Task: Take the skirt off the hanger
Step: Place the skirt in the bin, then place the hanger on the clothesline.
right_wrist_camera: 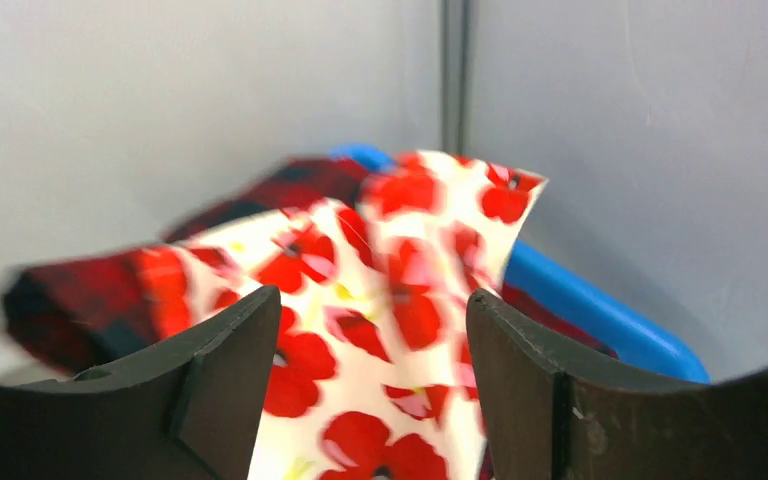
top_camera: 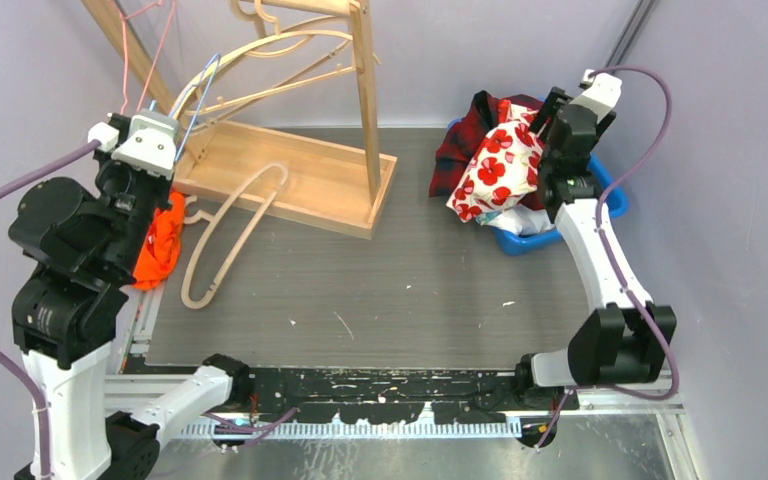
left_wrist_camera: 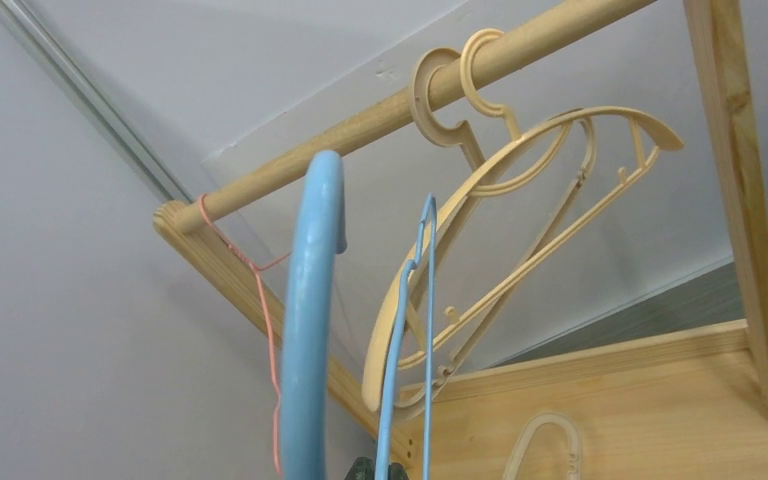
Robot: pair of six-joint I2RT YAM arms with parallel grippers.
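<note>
Skirt [top_camera: 495, 165] and hanger are well apart, so the main work looks done. The white skirt with red poppies lies draped over a pile of clothes in the blue basket [top_camera: 615, 200] at the far right of the table, on top of a dark red plaid garment [top_camera: 460, 140]. The right gripper [top_camera: 548, 128] hangs just beside it. In the right wrist view its fingers stand apart, with the floral cloth blurred between and beyond them, so I judge the fabric is not pinched.

Across the table, the left gripper [top_camera: 165, 135] sits beside the wooden rack [top_camera: 300, 180]. Its fingers are together, and the blue hanger [left_wrist_camera: 310, 320] rising bare from them in the left wrist view suggests they are clamped on it. No cloth hangs from that hanger.

What seems left is small: lift the right arm away from the basket and, perhaps, set the bare hanger down or hook it on the rack's rod beside the beige hangers [left_wrist_camera: 520, 170].
</note>
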